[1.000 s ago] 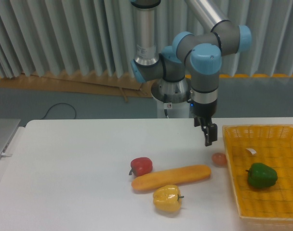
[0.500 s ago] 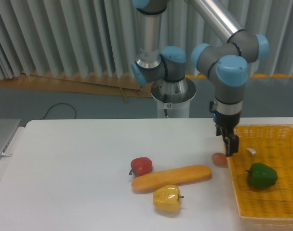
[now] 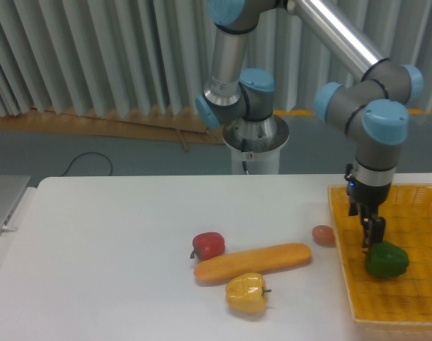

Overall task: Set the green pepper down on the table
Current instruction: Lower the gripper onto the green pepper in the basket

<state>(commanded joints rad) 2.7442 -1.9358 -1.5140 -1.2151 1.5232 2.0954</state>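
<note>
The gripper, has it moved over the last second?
Yes. The gripper has travelled right, from above the table left of the basket to over the basket, just above the green pepper.

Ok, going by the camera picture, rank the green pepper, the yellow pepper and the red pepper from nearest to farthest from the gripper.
1. Green pepper, in the basket, right beside the gripper.
2. Yellow pepper, front of the table.
3. Red pepper, farther left.

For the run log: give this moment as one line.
phase: approach | tool: over green pepper | pepper: in yellow basket | grasp: not seen | table: pepper not placed
</note>
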